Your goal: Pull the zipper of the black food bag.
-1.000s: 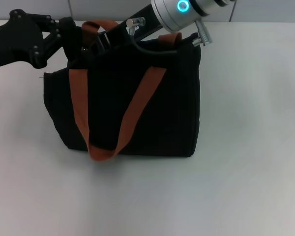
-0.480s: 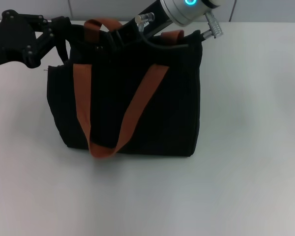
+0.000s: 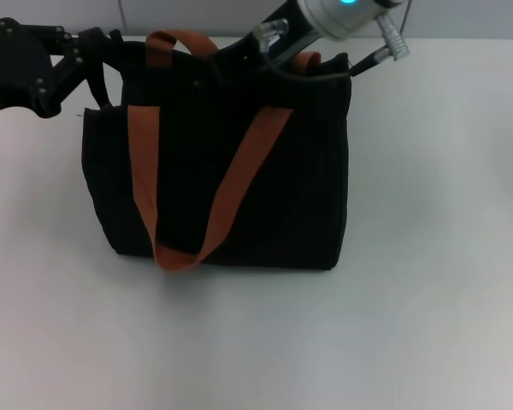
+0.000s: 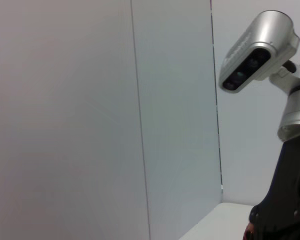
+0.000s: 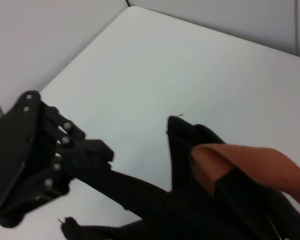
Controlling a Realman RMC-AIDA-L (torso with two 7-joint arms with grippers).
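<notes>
I see one black food bag (image 3: 239, 188), boxy soft fabric, standing upright on the white table (image 3: 427, 256) near the far edge. It has two orange-brown webbing straps: one (image 3: 205, 188) hangs in a flat V down the front face, the other (image 3: 181, 41) arches over the top rim. The table is smooth and matte, with a pale panelled wall (image 4: 90, 100) behind it.

My left gripper (image 3: 132, 58), black with bolted linkage, reaches in from the left to the bag's top left corner; its fingers look pressed onto the black rim fabric there, though black on black makes the hold hard to read. My right gripper (image 3: 207, 75) comes in over the top from the far right, silver wrist with a lit blue ring, and its tip sits down at the bag's top edge in front of the arched strap. I can't tell whether its fingers are together or apart. The zipper is along that top edge, hidden from me.
</notes>
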